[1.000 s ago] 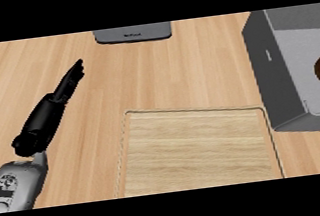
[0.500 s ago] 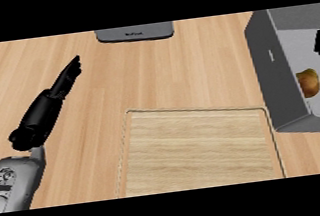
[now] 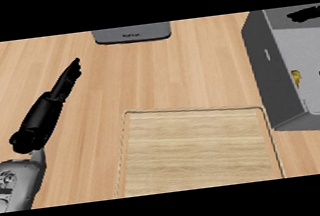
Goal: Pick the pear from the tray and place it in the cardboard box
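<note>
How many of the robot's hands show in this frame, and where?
2. The left hand lies with straight fingers over the counter, left of the tray. Only the right hand's fingers show, over the box at the right edge; the rest is out of view.

Grey open-top cardboard box (image 3: 268, 56) is running off the right edge, so its far wall isn't showing. Black right hand (image 3: 313, 12) is getting cut by that edge; only finger parts showing, curl can't be told. Small yellowish bit (image 3: 296, 78) inside box, prob. the pear, is too small to confirm. Dark grey flat appliance (image 3: 131, 33) is getting clipped at top.
</note>
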Tool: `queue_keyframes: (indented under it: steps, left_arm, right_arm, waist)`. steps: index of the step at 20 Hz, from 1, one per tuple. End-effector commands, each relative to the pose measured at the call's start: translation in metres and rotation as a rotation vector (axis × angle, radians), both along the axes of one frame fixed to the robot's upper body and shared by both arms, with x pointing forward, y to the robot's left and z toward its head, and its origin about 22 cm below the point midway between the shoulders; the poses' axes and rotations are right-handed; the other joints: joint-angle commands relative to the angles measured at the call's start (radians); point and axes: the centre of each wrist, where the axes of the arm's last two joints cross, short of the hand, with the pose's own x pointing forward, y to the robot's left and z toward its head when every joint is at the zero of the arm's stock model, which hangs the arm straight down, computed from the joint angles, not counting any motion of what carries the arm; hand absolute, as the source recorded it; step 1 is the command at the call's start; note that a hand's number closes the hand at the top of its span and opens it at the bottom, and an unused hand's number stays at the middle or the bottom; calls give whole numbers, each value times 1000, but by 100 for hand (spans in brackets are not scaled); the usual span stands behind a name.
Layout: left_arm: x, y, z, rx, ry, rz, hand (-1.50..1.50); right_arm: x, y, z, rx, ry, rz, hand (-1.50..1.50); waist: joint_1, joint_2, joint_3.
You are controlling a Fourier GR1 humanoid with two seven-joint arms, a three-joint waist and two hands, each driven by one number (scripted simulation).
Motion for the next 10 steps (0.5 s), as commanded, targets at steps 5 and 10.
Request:
queue_keyframes:
  steps: [5,10]
  left_arm:
    - [-1,-7,-1,-17,-3,-15,0]
    - [-4,-8,8,-4,-27,-14,0]
  right_arm:
    - [1,-19,-11,625,219,-75,-150]
    - [-16,-58,20,722,227,-169,-150]
  waist:
    - [10,6,-1]
    - [28,10,2]
